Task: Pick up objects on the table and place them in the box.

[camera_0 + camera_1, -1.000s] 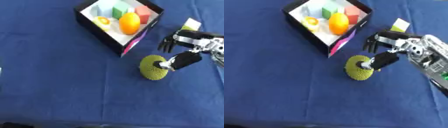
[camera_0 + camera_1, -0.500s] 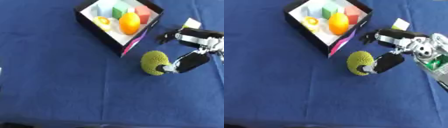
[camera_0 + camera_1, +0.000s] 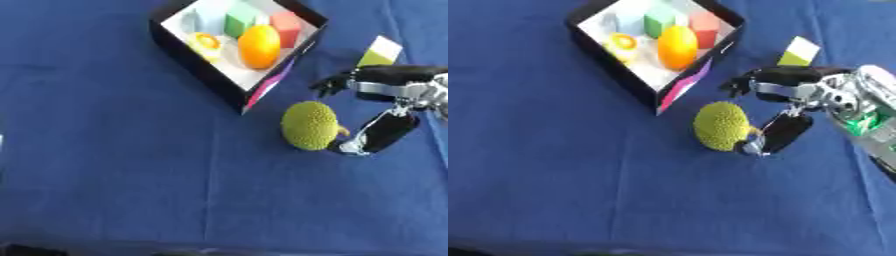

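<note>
A bumpy green jackfruit-like fruit (image 3: 310, 125) lies on the blue-covered bench (image 3: 114, 165), right of centre in the frame, just to the right of the lower corner of the black box (image 3: 194, 66). No writing can be read on anything here. The right hand (image 3: 785, 85) comes in from the right edge; its fingers (image 3: 740, 85) are spread wide above the fruit without touching it, while the thumb (image 3: 776, 136) rests against the fruit's right side. Inside the white-lined box at upper centre sit an orange (image 3: 259, 46), a green block (image 3: 239, 24), a red block (image 3: 286, 22) and a yellow ring-shaped piece (image 3: 207, 41). A white-and-yellow-green block (image 3: 380, 51) lies at the upper right.
</note>
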Action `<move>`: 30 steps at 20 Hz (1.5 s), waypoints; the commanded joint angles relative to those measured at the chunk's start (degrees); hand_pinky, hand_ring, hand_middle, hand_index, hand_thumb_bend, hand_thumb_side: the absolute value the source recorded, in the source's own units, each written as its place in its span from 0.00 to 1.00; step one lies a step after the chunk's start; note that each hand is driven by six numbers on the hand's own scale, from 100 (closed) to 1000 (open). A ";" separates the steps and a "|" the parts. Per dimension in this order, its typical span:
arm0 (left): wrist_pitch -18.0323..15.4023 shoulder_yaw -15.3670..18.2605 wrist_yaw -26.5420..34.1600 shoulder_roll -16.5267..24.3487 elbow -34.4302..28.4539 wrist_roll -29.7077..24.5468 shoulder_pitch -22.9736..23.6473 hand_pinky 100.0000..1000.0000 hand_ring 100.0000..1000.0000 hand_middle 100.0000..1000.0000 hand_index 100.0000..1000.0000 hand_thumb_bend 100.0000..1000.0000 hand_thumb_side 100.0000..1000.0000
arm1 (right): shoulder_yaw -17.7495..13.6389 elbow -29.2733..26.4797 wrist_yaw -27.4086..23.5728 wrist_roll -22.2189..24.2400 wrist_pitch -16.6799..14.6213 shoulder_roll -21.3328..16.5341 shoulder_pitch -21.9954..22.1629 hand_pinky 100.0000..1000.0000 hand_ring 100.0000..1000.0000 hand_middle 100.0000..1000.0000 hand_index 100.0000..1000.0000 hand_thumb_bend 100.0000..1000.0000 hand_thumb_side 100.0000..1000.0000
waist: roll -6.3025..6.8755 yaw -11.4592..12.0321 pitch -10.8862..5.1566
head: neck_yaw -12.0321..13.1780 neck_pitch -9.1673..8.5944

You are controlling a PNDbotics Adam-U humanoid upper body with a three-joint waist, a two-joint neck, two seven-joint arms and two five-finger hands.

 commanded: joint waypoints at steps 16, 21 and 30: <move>0.22 0.36 0.11 0.63 -0.96 -0.79 -1.37 0.65 0.73 0.71 0.79 0.00 0.57 | 2.47 7.68 7.88 -0.45 -6.03 4.46 -2.23 1.00 0.91 0.83 0.98 0.37 0.22 | -0.35 0.93 -3.04 | -0.42 0.23; 0.33 0.33 0.10 0.55 -0.98 -0.96 -1.50 0.65 0.73 0.71 0.78 0.00 0.57 | 2.71 9.20 7.19 -0.58 -6.18 5.32 -2.09 0.95 0.88 0.77 0.92 0.37 0.27 | -0.38 1.07 -3.07 | -0.47 0.18; 0.41 0.35 0.23 0.62 -0.94 -1.24 -1.44 0.64 0.72 0.70 0.78 0.00 0.58 | 1.87 8.94 0.48 -9.68 -2.08 5.48 -1.48 0.85 0.66 0.56 0.72 0.39 0.33 | -0.24 0.88 -2.95 | -0.54 0.39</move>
